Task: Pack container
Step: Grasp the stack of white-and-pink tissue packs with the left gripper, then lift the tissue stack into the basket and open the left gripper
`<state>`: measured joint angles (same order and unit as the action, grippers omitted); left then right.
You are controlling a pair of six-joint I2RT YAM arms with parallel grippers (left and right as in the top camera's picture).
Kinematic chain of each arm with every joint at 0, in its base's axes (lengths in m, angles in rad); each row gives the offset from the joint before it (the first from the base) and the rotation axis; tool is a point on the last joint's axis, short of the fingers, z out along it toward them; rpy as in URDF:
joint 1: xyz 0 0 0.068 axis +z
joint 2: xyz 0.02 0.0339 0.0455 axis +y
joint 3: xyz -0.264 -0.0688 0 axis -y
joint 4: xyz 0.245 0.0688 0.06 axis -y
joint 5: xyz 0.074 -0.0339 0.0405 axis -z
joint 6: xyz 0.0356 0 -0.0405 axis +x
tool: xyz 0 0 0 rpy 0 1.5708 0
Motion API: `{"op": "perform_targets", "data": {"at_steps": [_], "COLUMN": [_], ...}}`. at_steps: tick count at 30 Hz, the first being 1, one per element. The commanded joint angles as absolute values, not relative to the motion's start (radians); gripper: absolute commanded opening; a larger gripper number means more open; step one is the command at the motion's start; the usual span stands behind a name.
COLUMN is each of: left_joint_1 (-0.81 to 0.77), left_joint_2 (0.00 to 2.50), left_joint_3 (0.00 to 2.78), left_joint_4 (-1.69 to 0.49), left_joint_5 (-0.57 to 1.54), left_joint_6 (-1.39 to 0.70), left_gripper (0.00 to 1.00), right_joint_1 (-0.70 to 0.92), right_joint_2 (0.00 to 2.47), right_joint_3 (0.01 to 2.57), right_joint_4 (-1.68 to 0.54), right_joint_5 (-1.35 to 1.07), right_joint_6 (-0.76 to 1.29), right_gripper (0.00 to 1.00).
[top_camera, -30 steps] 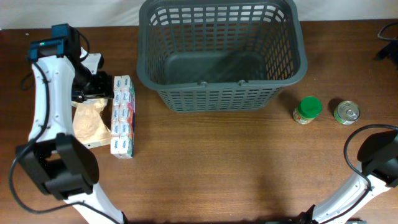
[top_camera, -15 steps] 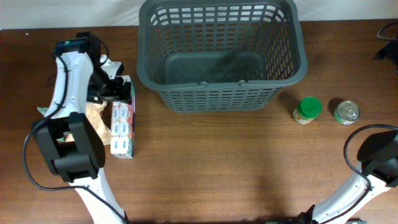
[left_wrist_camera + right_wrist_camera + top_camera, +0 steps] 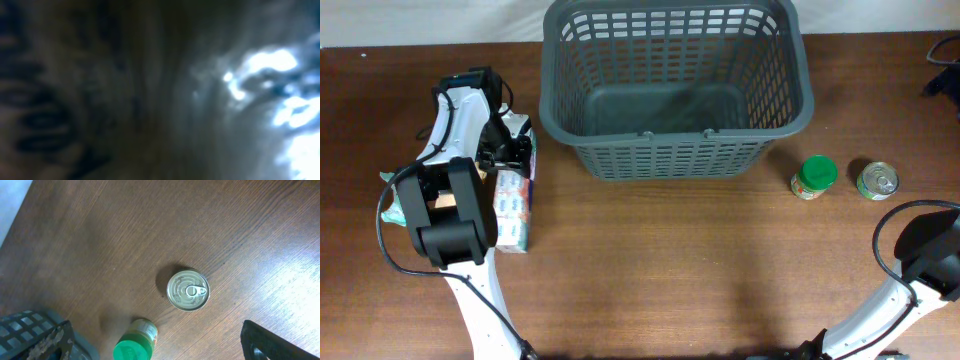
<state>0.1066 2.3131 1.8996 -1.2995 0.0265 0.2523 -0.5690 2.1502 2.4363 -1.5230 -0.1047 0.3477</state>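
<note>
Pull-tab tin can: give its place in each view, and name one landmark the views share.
Overhead: tin can at far right, just right of the green-lidded jar.
Left wrist: not in it; only blur.
Right wrist: tin can near the middle, the jar below and left of it.
Shared landmark: the green-lidded jar, in overhead and right wrist.

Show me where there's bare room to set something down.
Bare table runs along the front, between the carton pack and green-lidded jar. The basket is empty too. Crowded: far left, around the left arm and carton pack.
</note>
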Motion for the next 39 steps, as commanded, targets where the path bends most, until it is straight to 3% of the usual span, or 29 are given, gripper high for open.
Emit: {"op": "perform_targets", "data": {"at_steps": [1, 8, 16, 22, 31, 39], "left_joint_1": [0.109, 0.109, 0.107, 0.046, -0.213, -0.376], "left_joint_2": [2.336, 2.333, 2.304, 2.245, 2.18, 2.29], "left_joint_3": [1.906, 2.099, 2.749, 3.14, 3.12, 3.022], "left_joint_4": [-1.314, -1.445, -1.556, -1.434, -1.266, -1.205], "left_joint_5": [0.01, -0.07, -0.12, 0.067, 0.173, 0.244], "left_joint_6": [0.263, 0.202, 0.215, 0.525, 1.031, 1.148], "left_gripper": [0.04, 0.02, 0.02, 0.02, 0.02, 0.02], "right_joint_1": [-0.57, -0.57, -0.57, -0.57, -0.57, -0.57], "right_joint_2": [2.153, 2.153, 2.153, 2.153, 2.153, 2.153], "right_joint_3": [2.438, 2.438, 2.438, 2.438, 2.438, 2.438], "right_joint_4": [-1.526, -1.526, -1.526, -1.526, -1.526, -1.526], "right_joint_5": [-0.093, -0.093, -0.093, -0.093, -0.093, -0.093], "right_joint_6": [0.353, 0.353, 0.353, 0.353, 0.353, 0.353], "right_gripper": [0.99, 0.99, 0.99, 0.99, 0.99, 0.99]}}
